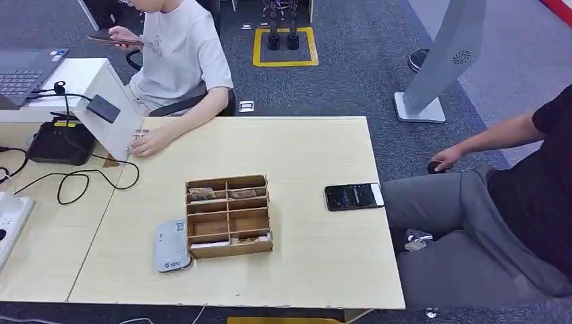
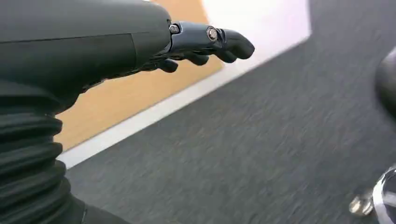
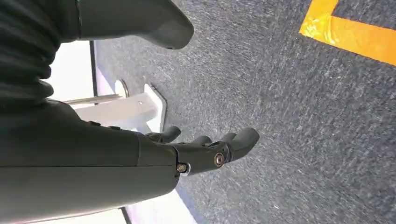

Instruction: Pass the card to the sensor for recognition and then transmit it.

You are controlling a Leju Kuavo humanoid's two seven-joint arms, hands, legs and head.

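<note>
While both dark arms hung below the table edge, the left hand (image 2: 205,44) showed its dark fingers loosely extended over grey carpet, holding nothing, and the right hand (image 3: 205,151) hung the same way, fingers apart and empty, over carpet near a strip of yellow floor tape (image 3: 350,32).

On the pale wooden table (image 1: 303,155), a small open wooden organiser box with several compartments (image 1: 228,216) stood near the centre. Flat card-like pieces lay in its far compartments and along its near row; which of them was the task's card could not be told. A grey flat pouch-like item (image 1: 170,246) lay touching the box at its 9 o'clock. A black smartphone (image 1: 353,196) lay at 3 o'clock of the box, well apart. The small black sensor pad on a white slanted stand (image 1: 102,108) stood at about 10 o'clock of the box, and a seated person's hand (image 1: 150,143) rested just beside the stand, apparently holding something small.

Judged from this, the scene fitted either hands waiting to fetch a card from the box or hands withdrawn with a card already handed over. Any pick from the box would call for a fine pinch on a thin edge inside a narrow slot.
</note>
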